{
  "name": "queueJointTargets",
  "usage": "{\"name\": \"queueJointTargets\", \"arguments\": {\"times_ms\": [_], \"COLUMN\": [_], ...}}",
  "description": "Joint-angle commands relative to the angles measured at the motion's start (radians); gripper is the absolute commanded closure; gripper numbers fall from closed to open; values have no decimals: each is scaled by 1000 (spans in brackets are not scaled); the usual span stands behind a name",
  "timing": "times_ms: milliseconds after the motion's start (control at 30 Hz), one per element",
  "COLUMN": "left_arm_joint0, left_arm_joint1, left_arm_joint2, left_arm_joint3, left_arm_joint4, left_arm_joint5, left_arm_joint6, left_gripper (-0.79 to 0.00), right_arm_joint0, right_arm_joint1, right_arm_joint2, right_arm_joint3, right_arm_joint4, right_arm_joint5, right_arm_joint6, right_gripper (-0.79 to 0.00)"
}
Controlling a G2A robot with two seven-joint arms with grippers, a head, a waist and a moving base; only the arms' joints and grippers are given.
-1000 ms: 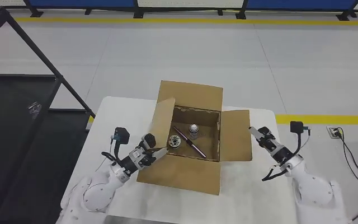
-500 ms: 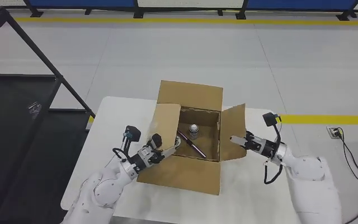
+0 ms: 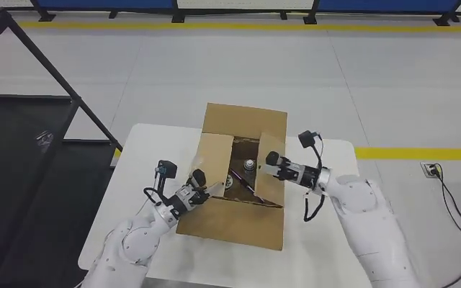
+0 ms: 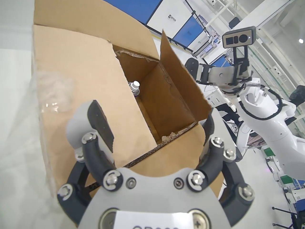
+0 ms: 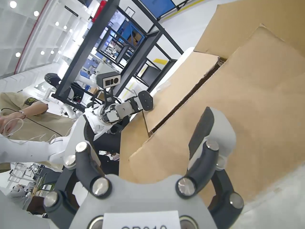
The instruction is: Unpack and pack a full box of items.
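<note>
Box [image 3: 230, 223] flaps half-folded; L gripper [image 3: 203, 186], R gripper [image 3: 274, 164] both spread, each at flap.

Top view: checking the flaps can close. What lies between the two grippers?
In the top view, the left flap and right flap of the box, both raised, with a gap between them where a bottle and a dark stick show inside.

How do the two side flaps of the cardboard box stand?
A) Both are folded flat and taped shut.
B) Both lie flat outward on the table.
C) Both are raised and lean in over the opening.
C: in the top view the left flap and the right flap of the box both tilt inward, and a small bottle is visible in the gap between them.
</note>
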Motion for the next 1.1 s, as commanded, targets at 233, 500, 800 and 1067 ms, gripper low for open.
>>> {"name": "queueJointTargets", "arguments": {"times_ms": [233, 500, 800, 1067], "left_arm_joint0": [11, 48, 203, 326], "left_arm_joint1": [-1, 10, 50, 90], "left_arm_joint2": [-14, -71, -315, -472], "left_arm_joint3": [2, -66, -159, -100], "left_arm_joint4": [-60, -134, -263, -414], "left_arm_joint5": [19, -20, -106, -188], "left_arm_joint6": [4, -36, -129, -406], "left_gripper": [-785, -785, -785, -785], "right_arm_joint0": [60, 67, 27, 16], "right_arm_joint1": [-16, -15, -1, 3], "right_arm_joint2": [-124, -174, -126, -112], "right_arm_joint3": [52, 31, -28, -41], "right_arm_joint4": [-179, -276, -256, -262], "right_arm_joint5": [77, 127, 81, 84], "right_arm_joint6": [-101, -103, -207, -227], "right_gripper": [-785, -785, -785, -785]}}
